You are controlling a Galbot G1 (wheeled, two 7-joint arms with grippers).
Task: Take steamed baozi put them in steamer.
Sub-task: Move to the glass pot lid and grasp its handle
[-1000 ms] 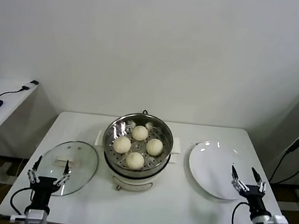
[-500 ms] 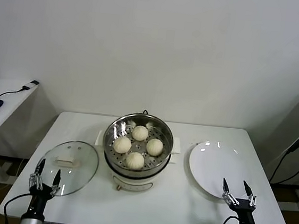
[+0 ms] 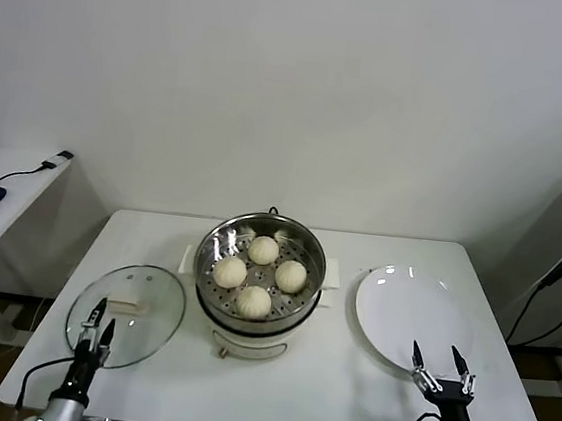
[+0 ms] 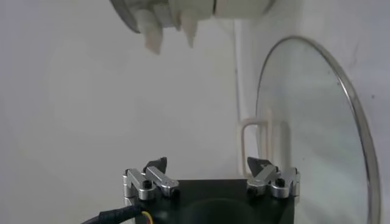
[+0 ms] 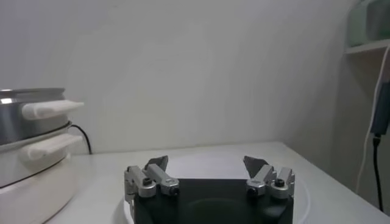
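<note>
Item 1, nearest edge: left gripper (image 3: 101, 319), low at the table's front-left corner, overlapping the near rim of the glass lid in the head view. Fingers stood spread with nothing between them, as the left wrist view confirmed.

Item 2, nearest edge: right gripper (image 3: 439, 366), low at the front-right, overlapping the plate's near rim in the head view. Fingers spread, empty.

Item 3: white table (image 3: 344, 378), bearing all items below.

Item 4: glass lid (image 3: 141, 301) with white handle, laid flat at the front-left, well apart from the steamer opening.

Item 5: white plate (image 3: 411, 310), right of centre. Nothing on it.

Item 6: steamer (image 3: 259, 274), steel pot on a white base, at the table's centre, uncovered.

Item 7: steamed baozi (image 3: 254, 300), count 4, all resting on the perforated tray inside the steamer. 1 lay nearest the front, 2 side by side across the middle, 1 at the rear.

Status, as judged: loading appeared complete, since no bun remained on the plate or table. Nothing of the stated task seemed left; the lid remained off.
</note>
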